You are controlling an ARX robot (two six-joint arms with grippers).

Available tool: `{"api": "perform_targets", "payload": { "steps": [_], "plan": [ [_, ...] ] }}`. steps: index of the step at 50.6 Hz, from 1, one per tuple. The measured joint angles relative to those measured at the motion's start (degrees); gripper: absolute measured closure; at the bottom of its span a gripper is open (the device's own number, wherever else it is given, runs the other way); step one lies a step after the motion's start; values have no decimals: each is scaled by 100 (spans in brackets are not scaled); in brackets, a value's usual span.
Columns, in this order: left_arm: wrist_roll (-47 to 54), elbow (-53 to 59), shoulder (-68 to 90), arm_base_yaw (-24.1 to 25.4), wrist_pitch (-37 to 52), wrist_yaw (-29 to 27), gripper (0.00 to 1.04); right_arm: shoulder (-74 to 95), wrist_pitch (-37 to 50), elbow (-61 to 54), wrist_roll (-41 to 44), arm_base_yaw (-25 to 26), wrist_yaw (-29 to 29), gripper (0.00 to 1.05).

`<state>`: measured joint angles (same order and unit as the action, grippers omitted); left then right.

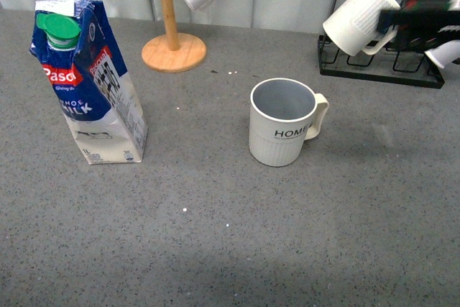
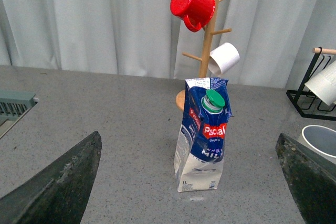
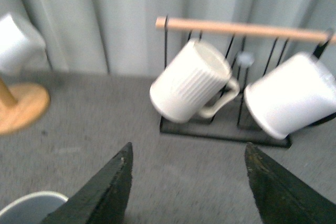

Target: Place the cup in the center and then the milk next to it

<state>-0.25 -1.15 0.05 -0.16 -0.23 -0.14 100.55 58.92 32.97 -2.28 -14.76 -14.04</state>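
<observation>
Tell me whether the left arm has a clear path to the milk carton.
Probably yes: the milk carton stands upright ahead of the open left gripper, with only bare table between them.

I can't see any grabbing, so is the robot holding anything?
No, nothing. The left tool and the right tool are both open and empty.

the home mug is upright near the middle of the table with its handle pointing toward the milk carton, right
Not quite. The HOME mug is upright near the middle of the table, but its handle points away from the milk carton, which stands on the mug's opposite side. The front view shows this.
</observation>
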Motion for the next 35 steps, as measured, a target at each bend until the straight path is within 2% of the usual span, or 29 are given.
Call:
{"api": "perform_targets", "payload": {
  "steps": [2, 5, 11, 16, 35],
  "plan": [
    [0, 0, -2, 0, 0, 2, 7, -247, 509, -289, 68, 87, 61, 52],
    [0, 0, -2, 0, 0, 4, 7, -601, 807, -573, 122, 190, 149, 61],
    [0, 0, -2, 0, 0, 13, 7, -1121, 874, -1093, 179, 393, 306, 79],
    [0, 0, -2, 0, 0, 11, 7, -1676, 778, -1707, 210, 590, 533, 104],
    [0, 0, -2, 0, 0, 11, 7, -3418, 20, -2677, 232, 992, 925, 104]
  ]
}}
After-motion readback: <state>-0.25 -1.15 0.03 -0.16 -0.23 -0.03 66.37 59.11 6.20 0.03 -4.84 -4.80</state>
